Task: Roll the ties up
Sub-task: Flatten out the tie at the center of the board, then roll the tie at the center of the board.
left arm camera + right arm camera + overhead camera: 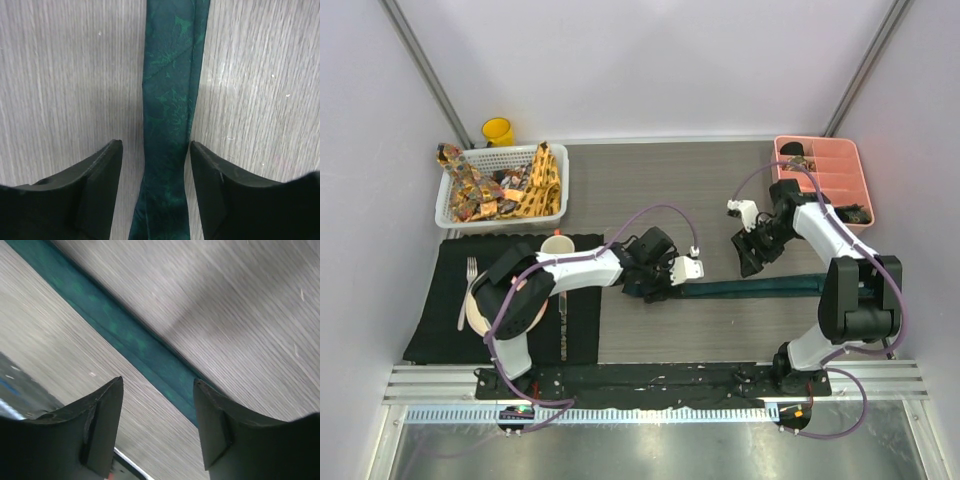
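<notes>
Left gripper (156, 150): low over the table, black jaws partly apart and straddling the teal tie. One finger's inner edge meets the cloth and a gap shows on the other side, so nothing is clamped.
Right gripper (157, 390): jaws about as far apart, holding nothing, with bare tabletop between them. The tie runs diagonally beyond and slips behind one fingertip.
Teal tie (770, 287): flat on the table between the two arms, toward the near edge. Its long axis runs left to right, from under the left gripper to the right arm. Both ends are covered, so I cannot tell which way the tip points.
Tie cloth: dark teal weave with a faint lighter green figure and a folded seam along its length, pinching slightly at the left gripper.
Table (650, 180): matte grey-brown wood grain.
Other ties (535, 185): yellow-orange and brownish patterned, heaped in a white lattice basket (450, 212) at the far left.
Placemat (440, 300): black rectangle at the near left, bearing a fork (470, 285) and a mug (557, 245).
Tray (825, 175): pink, with compartments, at the far right.
</notes>
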